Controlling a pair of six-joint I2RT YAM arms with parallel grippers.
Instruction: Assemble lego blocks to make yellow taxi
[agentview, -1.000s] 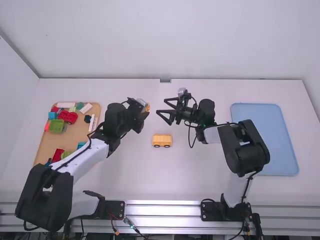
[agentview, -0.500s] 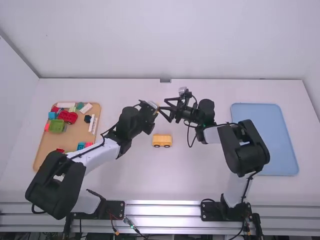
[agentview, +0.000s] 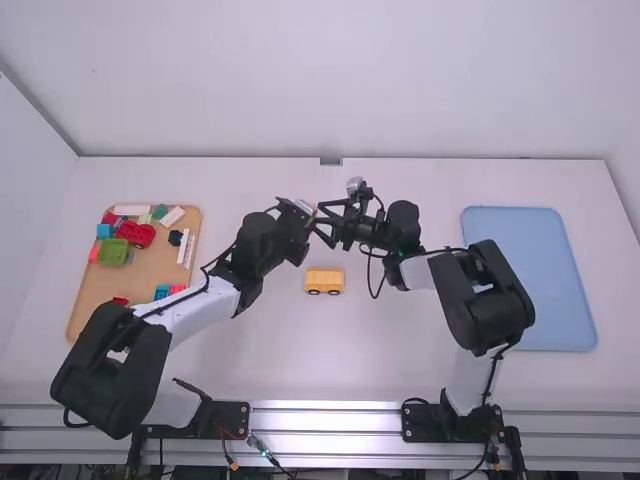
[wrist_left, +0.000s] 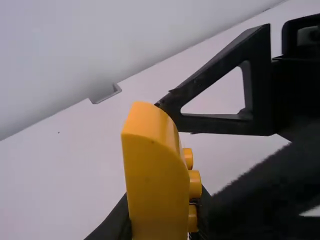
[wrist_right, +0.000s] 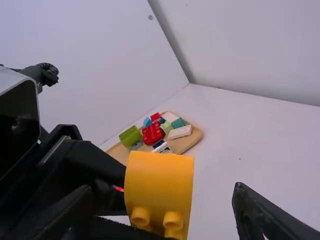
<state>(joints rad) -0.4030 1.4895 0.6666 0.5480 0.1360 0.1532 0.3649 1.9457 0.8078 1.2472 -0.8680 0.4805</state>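
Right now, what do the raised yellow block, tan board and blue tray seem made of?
The yellow block looks like smooth moulded plastic with a soft sheen: even colour, round studs. The tan board seems matte, perhaps wood from its colour, though plastic is possible. The blue tray is probably matte plastic, given its even colour and rounded corners.

Blocks (agentview: 136, 234) on board (agentview: 152, 272) at left, 1 tray (agentview: 560, 270) at right, 1 taxi base (agentview: 324, 280) between them
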